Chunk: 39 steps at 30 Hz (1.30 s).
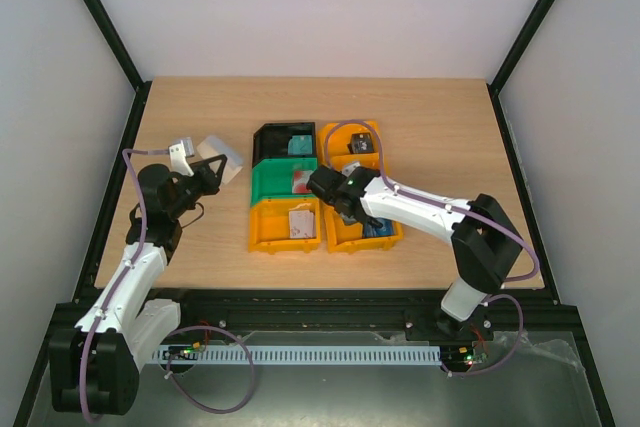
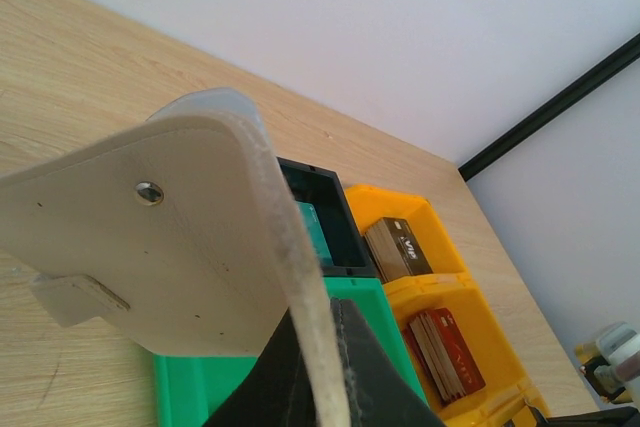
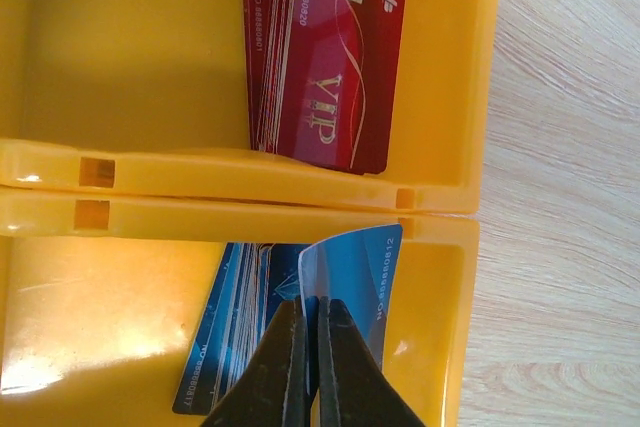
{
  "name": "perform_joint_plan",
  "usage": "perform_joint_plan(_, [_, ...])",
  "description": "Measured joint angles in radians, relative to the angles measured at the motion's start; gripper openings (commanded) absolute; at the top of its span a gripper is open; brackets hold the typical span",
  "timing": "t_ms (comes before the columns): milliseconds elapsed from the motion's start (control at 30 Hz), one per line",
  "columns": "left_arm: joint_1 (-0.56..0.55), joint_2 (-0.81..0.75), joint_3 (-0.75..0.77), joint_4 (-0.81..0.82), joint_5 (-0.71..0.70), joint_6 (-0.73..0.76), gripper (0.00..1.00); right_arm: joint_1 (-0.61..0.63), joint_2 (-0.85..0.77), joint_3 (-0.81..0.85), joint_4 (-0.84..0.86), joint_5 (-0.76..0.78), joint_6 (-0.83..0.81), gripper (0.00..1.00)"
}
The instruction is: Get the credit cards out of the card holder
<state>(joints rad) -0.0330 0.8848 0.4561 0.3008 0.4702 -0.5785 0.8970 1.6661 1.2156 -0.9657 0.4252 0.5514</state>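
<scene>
My left gripper is clamped on the pale grey-white flat card holder with tan edges. I pinch it by one edge between my dark fingers. It hangs tilted above the light wooden table, off to the left of the black plastic bin, with its broad face and a small metal stud turned to my wrist camera. I cannot see its opening, so I cannot tell whether anything is inside.

My right gripper is closed on one glossy blue plastic card. I grip it by its upper edge, and its free end points down into the nearest orange plastic bin of the right-hand row. Just beside it, a stack of matching blue cards leans in the same bin. The neighbouring orange bin touches this one wall to wall and holds a stack of red plastic cards printed with VIP.

From overhead, the green plastic bin sits between the black bin and another orange one in the left-hand row. My two grippers are well apart, with the bins between them.
</scene>
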Motion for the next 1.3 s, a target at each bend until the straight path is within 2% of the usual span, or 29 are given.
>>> perform_joint_plan(633, [0.006, 0.000, -0.009, 0.000, 0.000, 0.011, 0.02, -0.001, 0.002, -0.050, -0.052, 0.020, 0.003, 0.01])
perform_joint_plan(1067, [0.006, 0.000, -0.013, 0.000, 0.000, 0.014, 0.02, 0.000, 0.026, -0.116, 0.032, 0.047, -0.010, 0.02])
perform_joint_plan(1233, [0.008, -0.003, -0.013, -0.001, 0.000, 0.014, 0.02, 0.000, 0.026, -0.145, 0.064, 0.038, -0.011, 0.22])
perform_joint_plan(1300, [0.010, -0.007, -0.013, -0.001, 0.000, 0.014, 0.02, 0.000, 0.026, -0.155, 0.064, 0.032, -0.010, 0.28])
